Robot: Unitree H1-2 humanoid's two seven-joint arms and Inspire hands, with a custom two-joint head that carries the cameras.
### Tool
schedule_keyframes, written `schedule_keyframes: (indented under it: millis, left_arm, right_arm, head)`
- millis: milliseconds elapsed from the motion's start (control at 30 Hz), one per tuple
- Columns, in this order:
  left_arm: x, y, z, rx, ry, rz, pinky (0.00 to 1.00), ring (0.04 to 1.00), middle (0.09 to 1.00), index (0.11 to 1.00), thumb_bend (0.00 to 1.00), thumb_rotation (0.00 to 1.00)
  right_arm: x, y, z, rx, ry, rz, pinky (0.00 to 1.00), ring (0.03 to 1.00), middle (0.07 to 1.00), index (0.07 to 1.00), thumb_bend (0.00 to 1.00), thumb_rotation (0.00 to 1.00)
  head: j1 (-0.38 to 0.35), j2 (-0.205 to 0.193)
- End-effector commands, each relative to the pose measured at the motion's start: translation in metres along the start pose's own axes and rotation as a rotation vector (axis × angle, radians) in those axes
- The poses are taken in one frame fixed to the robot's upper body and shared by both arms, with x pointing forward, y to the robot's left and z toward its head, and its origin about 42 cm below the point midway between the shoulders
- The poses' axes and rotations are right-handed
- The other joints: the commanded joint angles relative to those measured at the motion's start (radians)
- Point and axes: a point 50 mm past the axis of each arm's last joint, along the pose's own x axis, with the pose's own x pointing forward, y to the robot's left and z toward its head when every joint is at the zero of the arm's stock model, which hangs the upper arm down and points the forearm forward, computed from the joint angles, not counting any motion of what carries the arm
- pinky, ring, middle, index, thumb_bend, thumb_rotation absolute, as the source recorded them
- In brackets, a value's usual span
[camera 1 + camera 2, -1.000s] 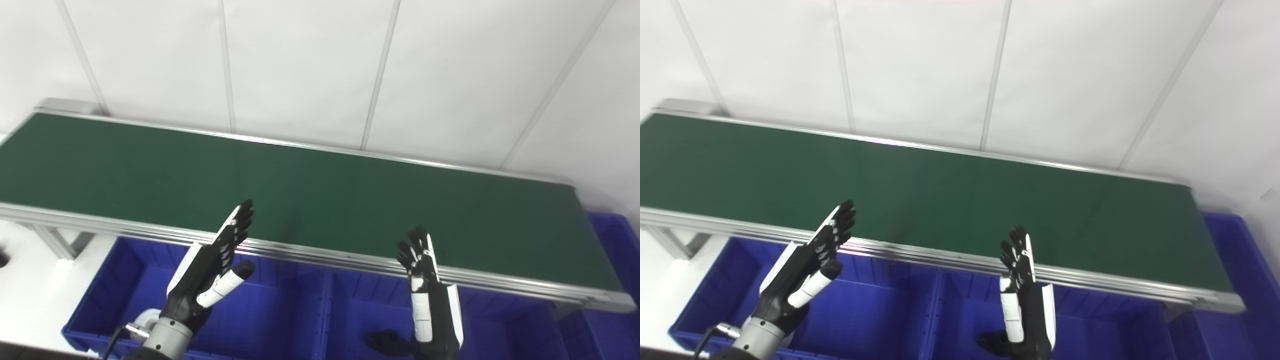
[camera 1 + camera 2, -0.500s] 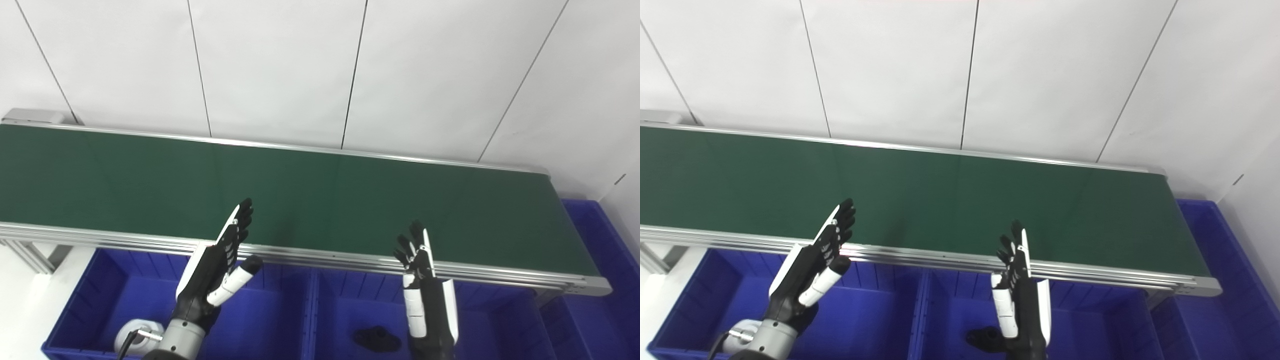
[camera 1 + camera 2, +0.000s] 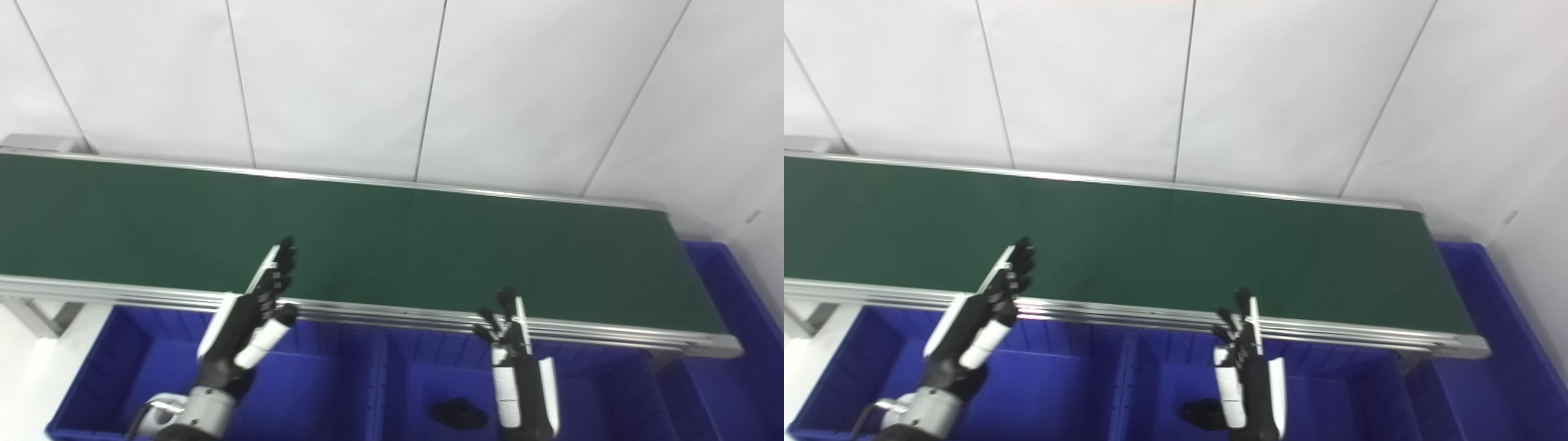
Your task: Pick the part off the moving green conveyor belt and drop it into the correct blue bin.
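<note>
The green conveyor belt (image 3: 392,239) runs across the view and carries no part that I can see. My left hand (image 3: 248,318) is open and empty, fingers straight, over the belt's near rail above the left blue bin (image 3: 122,367). My right hand (image 3: 517,361) is open and empty, fingers up, at the near rail above the middle blue bin (image 3: 612,392). A black part (image 3: 456,413) lies on the floor of that middle bin, just left of my right hand; it also shows in the right eye view (image 3: 1203,413).
The belt's silver near rail (image 3: 392,315) runs between the hands and the belt. Another blue bin (image 3: 729,294) stands past the belt's right end. A white panelled wall (image 3: 392,79) stands behind the belt. A frame leg (image 3: 24,309) is at lower left.
The camera has turned, shifting and levelling the whole scene. Both hands stay open, and the right has sunk slightly in the picture. The black part in the middle bin has come into fuller view.
</note>
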Motion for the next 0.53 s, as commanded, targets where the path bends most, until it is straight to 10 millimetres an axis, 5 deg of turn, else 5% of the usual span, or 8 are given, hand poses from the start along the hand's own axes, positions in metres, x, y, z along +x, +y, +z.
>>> schedule_keyframes:
  millis: [0, 100, 300, 500]
  left_arm:
    - [0.008, 0.008, 0.012, 0.011, -0.057, -0.028, 1.0, 1.0, 1.0, 1.0, 0.98, 0.84]
    - [0.01, 0.021, 0.008, 0.014, -0.091, -0.056, 1.0, 1.0, 1.0, 1.0, 0.93, 0.84]
    - [0.008, 0.024, 0.008, 0.083, -0.108, -0.031, 1.0, 1.0, 1.0, 1.0, 0.88, 0.87]
    - [0.008, 0.015, 0.008, 0.084, -0.117, -0.032, 1.0, 1.0, 1.0, 1.0, 0.88, 0.84]
  right_arm:
    - [0.014, 0.052, 0.026, 0.111, -0.086, 0.021, 0.81, 0.9, 0.986, 1.0, 0.74, 0.99]
    - [0.017, 0.066, 0.024, 0.103, -0.081, 0.028, 0.79, 0.898, 0.993, 1.0, 0.73, 0.98]
    - [0.021, 0.077, 0.026, 0.102, -0.109, 0.009, 0.77, 0.907, 1.0, 1.0, 0.74, 1.0]
    - [0.017, 0.069, 0.029, 0.107, -0.11, 0.006, 0.78, 0.904, 1.0, 1.0, 0.73, 1.0]
  head:
    - [-0.029, -0.006]
    - [-0.099, -0.028]
    - [-0.092, -0.022]
    - [-0.048, -0.007]
